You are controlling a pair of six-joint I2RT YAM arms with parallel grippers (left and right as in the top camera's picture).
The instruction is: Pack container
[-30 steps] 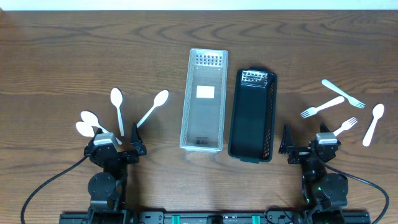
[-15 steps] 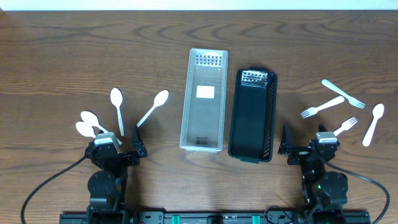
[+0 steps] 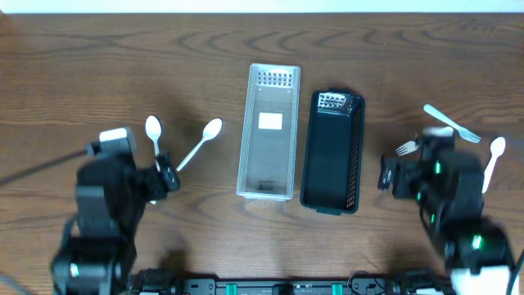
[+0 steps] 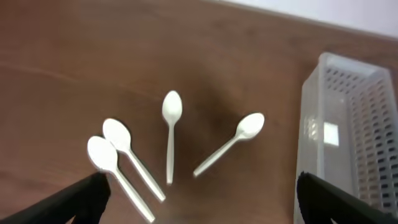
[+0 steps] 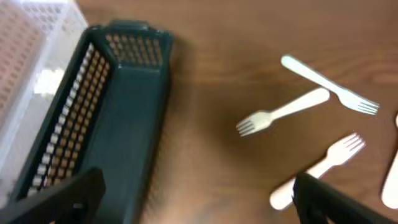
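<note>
Four spoons point(image 4: 170, 134) logged left, three forks point(image 5: 283, 112) right. Noted wide open, empty: left pincer point(image 4: 200, 198), right pincer point(image 5: 196, 198). Risk judged: neighbouring spoons pinched together, thin handles slipped.

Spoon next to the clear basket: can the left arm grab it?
Probably yes. That spoon lies alone on the table, with nothing covering it. The left gripper hangs open to the left of it, and the clear basket sits off to one side.
</note>
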